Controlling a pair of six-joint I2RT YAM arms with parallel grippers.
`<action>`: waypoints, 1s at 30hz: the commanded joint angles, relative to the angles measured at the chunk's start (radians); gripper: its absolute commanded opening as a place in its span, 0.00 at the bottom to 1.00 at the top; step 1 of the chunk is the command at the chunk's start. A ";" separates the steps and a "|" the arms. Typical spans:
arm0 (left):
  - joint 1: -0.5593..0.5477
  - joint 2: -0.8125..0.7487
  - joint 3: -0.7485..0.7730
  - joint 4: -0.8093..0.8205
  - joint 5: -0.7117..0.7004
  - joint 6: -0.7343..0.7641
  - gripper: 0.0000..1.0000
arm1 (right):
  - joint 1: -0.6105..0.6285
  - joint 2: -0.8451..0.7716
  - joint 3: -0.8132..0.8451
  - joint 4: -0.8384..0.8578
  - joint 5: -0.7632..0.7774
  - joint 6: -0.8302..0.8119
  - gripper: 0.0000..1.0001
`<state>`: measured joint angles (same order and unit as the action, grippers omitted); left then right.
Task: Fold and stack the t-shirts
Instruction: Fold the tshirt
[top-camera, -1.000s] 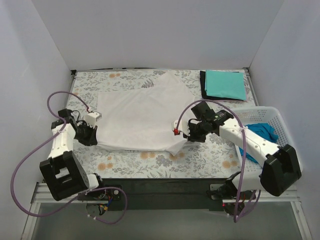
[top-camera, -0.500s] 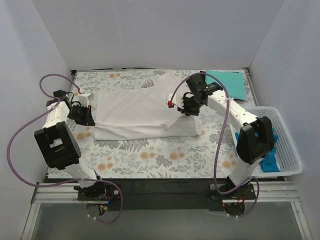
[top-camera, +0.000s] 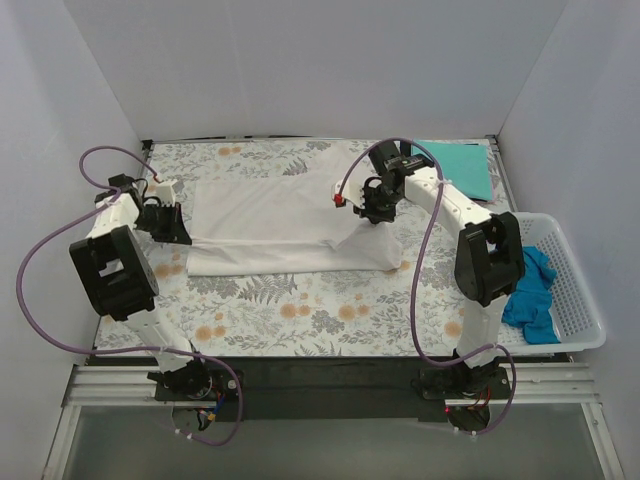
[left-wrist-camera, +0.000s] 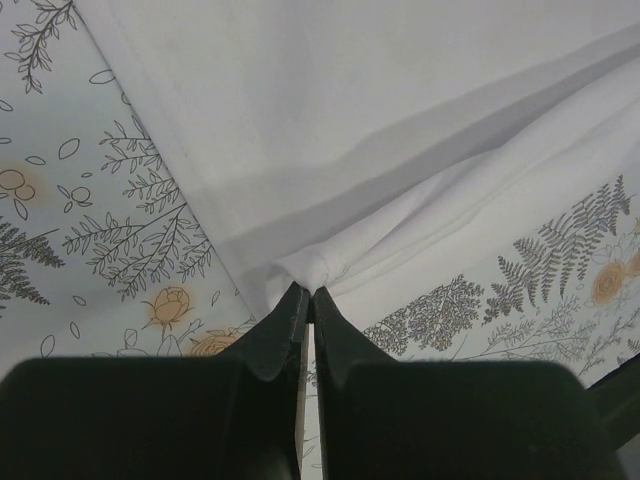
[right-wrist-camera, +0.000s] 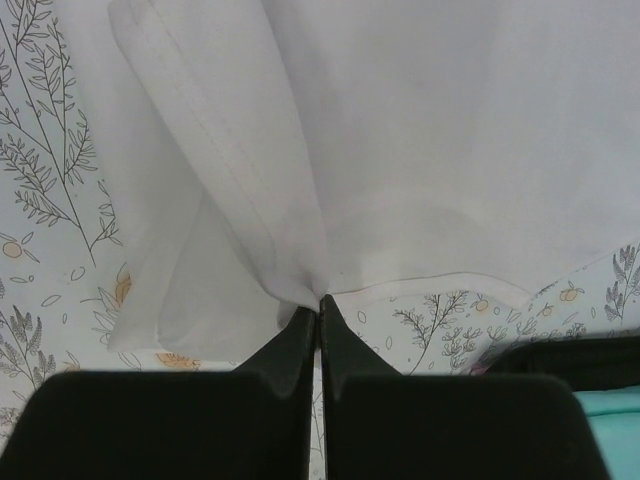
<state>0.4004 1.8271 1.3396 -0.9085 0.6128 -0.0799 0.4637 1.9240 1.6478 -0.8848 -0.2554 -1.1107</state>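
A white t-shirt (top-camera: 270, 225) lies across the middle of the floral table cloth, its near part folded over toward the back. My left gripper (top-camera: 178, 226) is shut on the shirt's left edge; the pinched cloth (left-wrist-camera: 305, 270) shows at its closed tips (left-wrist-camera: 306, 293). My right gripper (top-camera: 375, 212) is shut on the shirt's right edge, holding the bunched fabric (right-wrist-camera: 300, 270) at its tips (right-wrist-camera: 320, 300). A teal t-shirt (top-camera: 455, 168) lies folded on a dark one at the back right. A bright blue t-shirt (top-camera: 530, 295) sits in the basket.
A white lattice basket (top-camera: 565, 300) stands at the right edge of the table. White walls close in the back and both sides. The right arm's links (top-camera: 480, 250) stretch from the near edge to the shirt. Purple cables (top-camera: 40, 290) loop beside the left arm.
Both grippers have carried the white shirt's near edge toward the back of the table, folding it over itself. Both arms now reach to about the middle of the table.
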 joint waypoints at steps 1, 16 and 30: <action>0.005 0.004 0.059 0.025 0.033 -0.027 0.00 | -0.007 0.009 0.056 -0.032 0.011 -0.087 0.01; 0.006 0.075 0.092 0.036 0.024 -0.049 0.00 | -0.008 0.096 0.144 -0.037 0.025 -0.103 0.01; 0.006 0.093 0.072 0.056 0.004 -0.055 0.00 | -0.010 0.174 0.204 -0.034 0.042 -0.109 0.01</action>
<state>0.4004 1.9423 1.4017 -0.8780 0.6163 -0.1314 0.4583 2.0861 1.7939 -0.8955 -0.2337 -1.1267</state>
